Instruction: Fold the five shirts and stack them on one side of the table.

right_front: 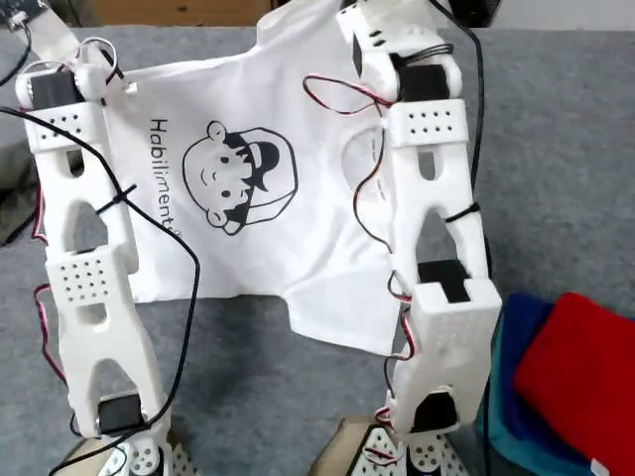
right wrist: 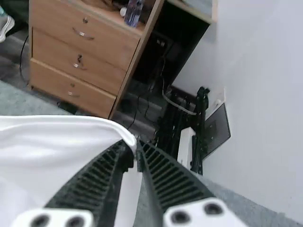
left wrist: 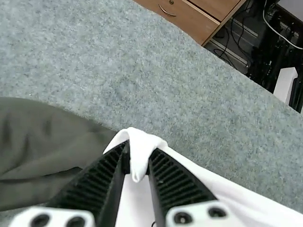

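Note:
A white shirt with a black cartoon print lies spread on the grey table, its far edge lifted between the two arms. My left gripper is shut on a bunched white corner of the shirt. My right gripper is shut on the other far edge of the white shirt, held up above the table. In the high view the left arm runs along the shirt's left side and the right arm along its right side. A red shirt lies folded on a blue one at the near right.
A dark olive garment lies on the grey table just left of the left gripper. Beyond the table's far edge stand a wooden drawer unit, cables and a white wall. Black and red arm cables hang over the shirt.

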Robot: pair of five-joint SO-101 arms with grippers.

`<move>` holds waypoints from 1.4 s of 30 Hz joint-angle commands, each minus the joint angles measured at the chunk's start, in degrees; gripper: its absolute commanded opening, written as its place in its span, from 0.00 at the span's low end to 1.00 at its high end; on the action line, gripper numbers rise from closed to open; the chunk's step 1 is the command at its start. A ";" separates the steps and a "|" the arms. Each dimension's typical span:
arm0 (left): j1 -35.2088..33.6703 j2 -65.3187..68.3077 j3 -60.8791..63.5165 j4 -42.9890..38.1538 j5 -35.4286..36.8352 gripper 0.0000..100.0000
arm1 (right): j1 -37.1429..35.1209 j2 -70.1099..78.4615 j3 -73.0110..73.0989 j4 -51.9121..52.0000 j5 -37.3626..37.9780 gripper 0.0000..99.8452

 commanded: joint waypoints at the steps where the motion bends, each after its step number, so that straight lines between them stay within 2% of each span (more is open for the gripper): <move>1: 0.26 1.71 -10.55 5.45 -0.79 0.02 | 0.75 -0.48 -5.58 8.79 0.44 0.00; 10: 0.35 2.95 -12.40 14.24 -6.24 0.02 | 0.48 -0.31 -20.79 35.87 0.62 0.00; 15: 3.96 3.21 -12.40 21.45 -10.55 0.02 | 0.22 -0.22 -26.86 45.19 0.62 0.00; 18: 5.19 3.47 -12.40 22.33 -11.52 0.02 | -1.63 -0.13 -29.41 51.34 1.58 0.00; 23: 4.57 3.03 -12.31 22.77 -11.87 0.02 | -3.21 -0.13 -32.31 57.23 1.41 0.00; 31: 3.78 3.03 -11.34 23.12 -11.87 0.02 | -4.26 -0.31 -27.38 57.67 0.09 0.00; 35: 4.57 1.19 -4.40 23.21 -11.87 0.02 | -4.18 -0.48 -25.45 57.76 -1.05 0.00; 42: 4.66 -20.09 30.42 22.86 -11.52 0.02 | -4.00 -7.52 -13.49 57.58 -6.42 0.00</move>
